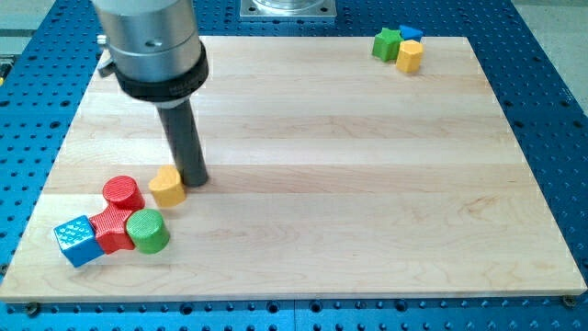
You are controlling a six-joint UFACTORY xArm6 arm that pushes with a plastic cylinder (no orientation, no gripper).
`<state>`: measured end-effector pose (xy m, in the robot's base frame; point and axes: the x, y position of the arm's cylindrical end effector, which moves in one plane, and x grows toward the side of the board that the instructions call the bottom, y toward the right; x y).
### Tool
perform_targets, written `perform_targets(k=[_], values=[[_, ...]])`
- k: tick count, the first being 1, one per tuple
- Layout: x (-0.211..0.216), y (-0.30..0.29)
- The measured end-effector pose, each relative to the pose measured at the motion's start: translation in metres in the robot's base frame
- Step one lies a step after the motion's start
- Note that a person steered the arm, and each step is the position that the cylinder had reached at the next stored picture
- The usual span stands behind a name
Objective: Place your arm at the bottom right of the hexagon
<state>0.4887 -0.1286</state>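
Observation:
The yellow hexagon [410, 56] sits near the view's top right corner of the wooden board [349, 184]. It touches a green star [387, 43] on its left and a small blue block [411, 33] above it. My tip [195, 179] is far away at the view's left, touching the right side of a yellow heart-like block [167, 186]. The tip is well to the left of and below the hexagon.
A cluster lies at the view's lower left: a red cylinder [122, 193], a red star-like block [112, 228], a green cylinder [147, 231] and a blue cube [77, 240]. The arm's wide grey body [152, 41] hangs over the upper left.

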Motion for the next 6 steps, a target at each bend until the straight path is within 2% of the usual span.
perform_targets(k=[1, 2, 3, 5, 6], values=[[0.004, -0.035], [-0.013, 0.006], [-0.039, 0.079], [-0.079, 0.156], [-0.101, 0.234]])
